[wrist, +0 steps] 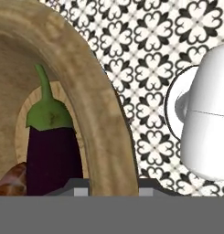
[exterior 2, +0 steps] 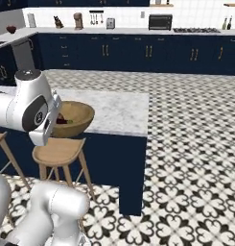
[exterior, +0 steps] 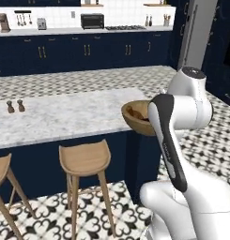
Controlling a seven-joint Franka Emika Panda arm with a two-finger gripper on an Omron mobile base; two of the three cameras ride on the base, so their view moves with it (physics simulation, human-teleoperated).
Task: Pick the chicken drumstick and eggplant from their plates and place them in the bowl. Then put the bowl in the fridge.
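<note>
Inside round wooden bowl, glossy eggplant

Two base cameras behind the arm, one hand camera pressed close to the bowl.

The left base view looks forward and down from behind the arm's left, over the island toward the far cabinets. The right base view faces the same way from the other side; both share the bowl at the island's edge. The hand view sits very near the bowl's rim, looking down past it at the floor.
</note>
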